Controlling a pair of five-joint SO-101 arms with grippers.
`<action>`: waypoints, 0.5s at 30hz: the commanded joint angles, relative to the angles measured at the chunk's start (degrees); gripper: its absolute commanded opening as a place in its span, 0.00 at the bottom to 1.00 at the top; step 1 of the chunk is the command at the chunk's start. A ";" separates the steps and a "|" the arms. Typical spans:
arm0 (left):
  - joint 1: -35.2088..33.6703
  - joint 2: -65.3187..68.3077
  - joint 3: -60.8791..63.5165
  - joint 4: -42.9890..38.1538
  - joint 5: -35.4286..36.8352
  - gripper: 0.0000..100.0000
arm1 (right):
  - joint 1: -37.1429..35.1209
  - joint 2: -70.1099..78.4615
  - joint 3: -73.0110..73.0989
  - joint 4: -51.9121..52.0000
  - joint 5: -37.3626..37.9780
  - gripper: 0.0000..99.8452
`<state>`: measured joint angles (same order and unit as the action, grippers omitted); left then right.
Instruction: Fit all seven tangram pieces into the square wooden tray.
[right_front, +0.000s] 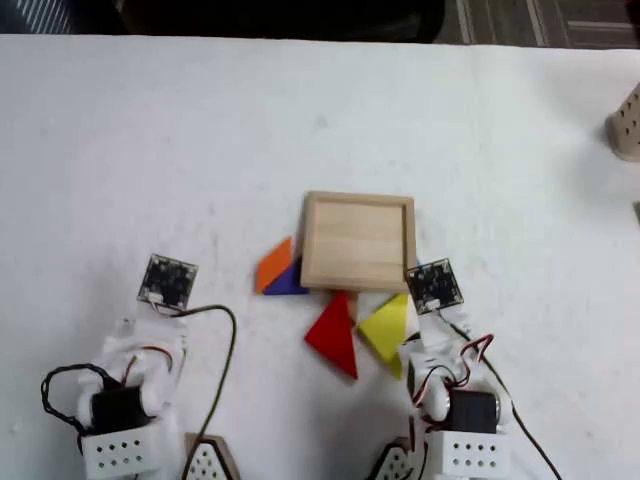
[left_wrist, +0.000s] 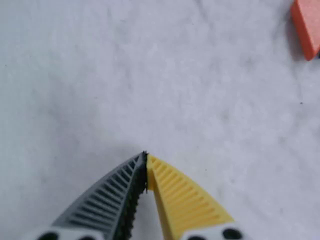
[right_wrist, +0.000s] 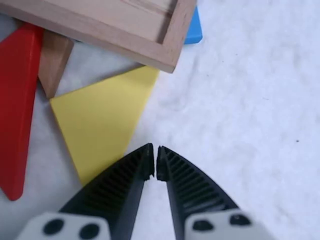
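Looking down, I see the wooden tray (right_front: 357, 240) empty, with pieces lying around its arm-side edge. Left wrist: my left fingers (left_wrist: 170, 190) are closed, the orange piece (left_wrist: 306, 25) well apart. Right wrist: my right fingers (right_wrist: 125, 180) are closed at the yellow triangle (right_wrist: 102, 117), and a nudge there could shove the tray.

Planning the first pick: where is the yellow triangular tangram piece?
High view: the yellow triangular piece lies on the table between the red triangular piece and the right gripper, by the square wooden tray's near edge.

The table (right_front: 120, 150) bears a wooden tray (right_front: 358, 245), red triangle (right_front: 337, 335), yellow triangle (right_front: 388, 328) and orange piece (right_front: 272, 265).
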<state>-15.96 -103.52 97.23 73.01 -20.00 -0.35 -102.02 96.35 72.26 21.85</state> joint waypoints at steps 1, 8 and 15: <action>-0.22 -0.66 -0.26 0.09 -0.44 0.02 | -0.22 -0.22 0.53 -0.13 0.35 0.02; -0.57 -0.75 -0.79 -0.97 -0.44 0.02 | -0.48 -0.22 0.53 -0.13 0.44 0.02; -2.15 -0.75 -1.05 -7.74 -0.35 0.02 | -0.13 -0.31 0.53 -0.48 0.44 0.02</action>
<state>-16.48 -103.52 97.14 69.05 -20.00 -0.35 -102.02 96.35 72.26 21.85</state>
